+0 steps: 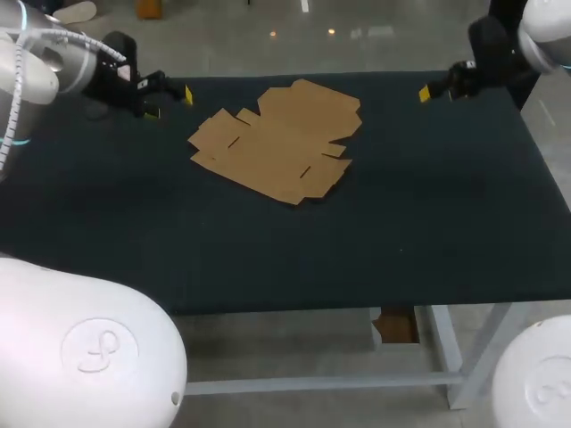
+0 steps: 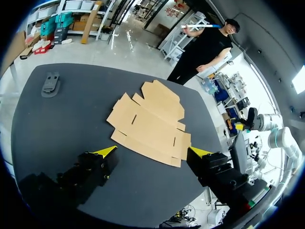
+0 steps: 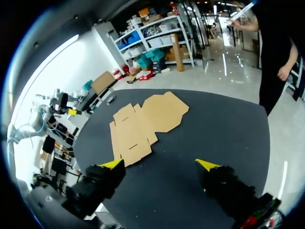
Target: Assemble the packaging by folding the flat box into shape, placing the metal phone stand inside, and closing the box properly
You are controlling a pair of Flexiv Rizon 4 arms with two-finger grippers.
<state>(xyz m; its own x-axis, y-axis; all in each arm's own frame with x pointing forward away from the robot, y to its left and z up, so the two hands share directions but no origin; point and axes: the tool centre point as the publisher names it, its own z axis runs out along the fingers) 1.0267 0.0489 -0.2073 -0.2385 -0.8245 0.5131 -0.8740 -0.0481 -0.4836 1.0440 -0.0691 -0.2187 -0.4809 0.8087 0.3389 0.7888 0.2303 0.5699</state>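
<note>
The flat brown cardboard box [image 1: 277, 138] lies unfolded on the dark table [image 1: 428, 205], toward the back middle. My left gripper [image 1: 169, 104] hovers open to the left of it, and my right gripper [image 1: 442, 82] hovers open at the back right. In the left wrist view the box [image 2: 150, 124] lies ahead of the open left gripper [image 2: 152, 151]. A dark grey metal phone stand [image 2: 50, 83] rests flat near a table corner beyond it. The right wrist view has the box [image 3: 143, 124] ahead of the open right gripper [image 3: 159, 164]. The head view shows the stand faintly.
Dark cloth covers the table [image 2: 62, 124]. My right arm [image 2: 264, 123] appears past the table's edge in the left wrist view. My own white shoulders [image 1: 89, 348] hide the table's front left corner in the head view.
</note>
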